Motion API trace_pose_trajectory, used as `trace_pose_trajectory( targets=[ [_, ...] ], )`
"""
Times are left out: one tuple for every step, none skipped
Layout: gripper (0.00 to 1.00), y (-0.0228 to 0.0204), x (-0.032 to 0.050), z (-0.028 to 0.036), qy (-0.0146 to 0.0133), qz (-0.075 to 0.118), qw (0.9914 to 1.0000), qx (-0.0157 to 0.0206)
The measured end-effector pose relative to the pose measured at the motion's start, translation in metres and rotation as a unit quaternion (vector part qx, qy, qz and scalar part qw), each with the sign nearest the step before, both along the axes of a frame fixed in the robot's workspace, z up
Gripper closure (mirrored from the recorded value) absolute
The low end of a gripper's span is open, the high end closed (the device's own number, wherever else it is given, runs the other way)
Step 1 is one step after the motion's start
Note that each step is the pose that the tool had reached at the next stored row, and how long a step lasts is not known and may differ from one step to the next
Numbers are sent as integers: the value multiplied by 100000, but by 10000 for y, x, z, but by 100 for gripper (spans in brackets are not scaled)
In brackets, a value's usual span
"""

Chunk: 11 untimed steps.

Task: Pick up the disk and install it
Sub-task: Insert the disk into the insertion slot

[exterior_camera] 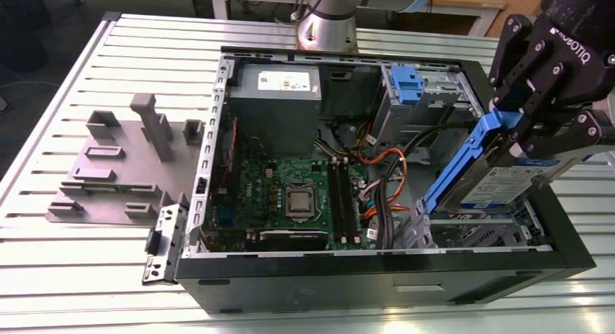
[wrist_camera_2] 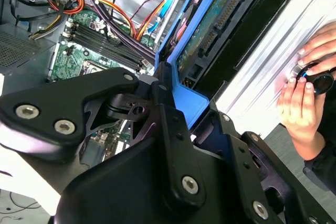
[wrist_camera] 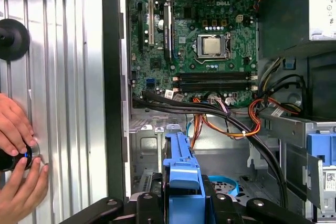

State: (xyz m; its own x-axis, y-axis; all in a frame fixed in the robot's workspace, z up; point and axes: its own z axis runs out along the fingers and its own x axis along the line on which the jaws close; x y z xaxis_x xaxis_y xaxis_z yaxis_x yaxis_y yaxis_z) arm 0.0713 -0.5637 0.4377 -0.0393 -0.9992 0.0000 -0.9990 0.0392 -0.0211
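The disk (exterior_camera: 506,184) is a silver drive with a white-and-blue label and blue side rails. It hangs tilted above the front corner of the open computer case (exterior_camera: 384,276) on the exterior view's right. My black gripper (exterior_camera: 526,141) is shut on it from above. A metal drive bay (exterior_camera: 471,232) lies just below the disk's lower end. In the second wrist view the gripper (wrist_camera_2: 176,109) clamps the blue rail, and the disk's (wrist_camera_2: 210,32) green circuit side shows. The first wrist view has the blue rail of the disk (wrist_camera: 181,169) between the gripper (wrist_camera: 181,209) fingers, over the case floor.
Inside the case are a motherboard (exterior_camera: 288,197), a grey power supply (exterior_camera: 279,96), an upright cage with a blue latch (exterior_camera: 408,86) and orange and black cables (exterior_camera: 384,168). A grey fixture plate (exterior_camera: 120,165) lies on the slatted table. A person's hands (wrist_camera: 16,150) hold a black knob beside the case.
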Motion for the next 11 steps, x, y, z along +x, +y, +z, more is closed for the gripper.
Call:
trace_pose_trajectory(
  targets=[
    [64, 0, 0, -1, 0, 44, 100000, -6],
    [64, 0, 0, -2, 1, 86, 100000, -9],
    [64, 0, 0, -4, 1, 115, 100000, -12],
    [64, 0, 0, -5, 2, 127, 100000, -11],
    [64, 0, 0, -8, 0, 137, 100000, -6],
    [64, 0, 0, -11, 1, 139, 100000, -2],
    [64, 0, 0, -14, 1, 139, 100000, -1],
    [64, 0, 0, -17, 3, 141, 100000, -7],
    [64, 0, 0, -21, 2, 138, 100000, -3],
    [64, 0, 0, -25, 1, 139, 100000, -4],
    [64, 0, 0, -29, 2, 138, 100000, -4]
  ],
)
